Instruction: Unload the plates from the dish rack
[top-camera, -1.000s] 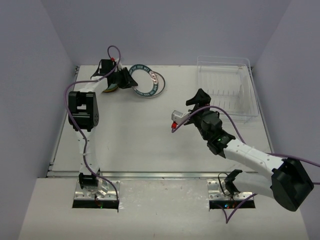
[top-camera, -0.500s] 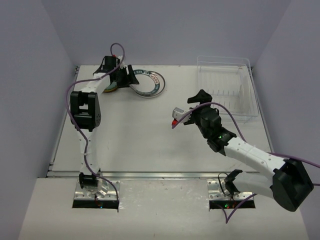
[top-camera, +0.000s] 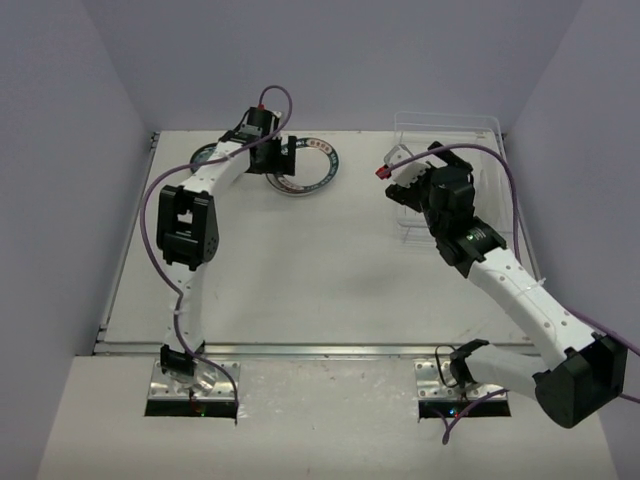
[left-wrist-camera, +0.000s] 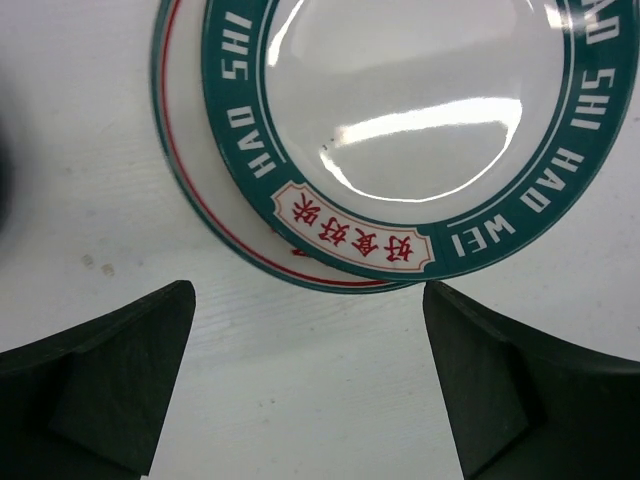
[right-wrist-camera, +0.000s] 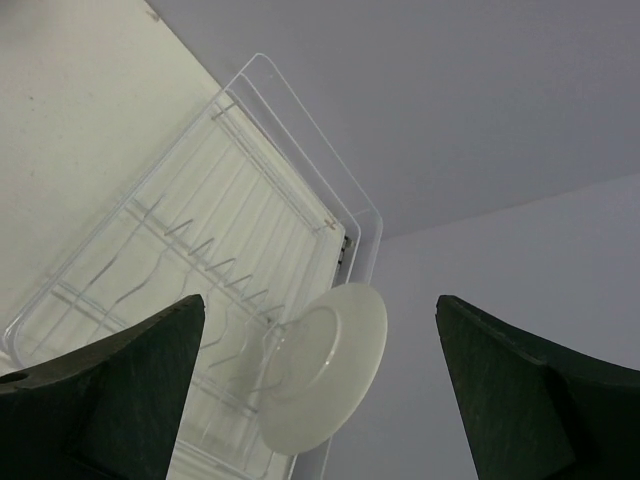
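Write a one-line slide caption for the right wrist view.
Open right gripper faces the clear dish rack, which holds one white plate on edge.

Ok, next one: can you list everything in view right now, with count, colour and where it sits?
table: one, white, under everything.
dish rack: one, clear plastic, far right of the table.
plate in rack: one, white, standing on edge among the tines.
lettered plate: one, white with a teal lettered rim, far side left of centre, lying on another plate.
lower plate: one, white with a red line and teal edge, under the lettered plate.
dark-rimmed plate: one, far left, partly hidden.
left pincer: one, black, open, over the left edge of the stacked plates.
right pincer: one, black, open, facing the plate in the rack and holding nothing.
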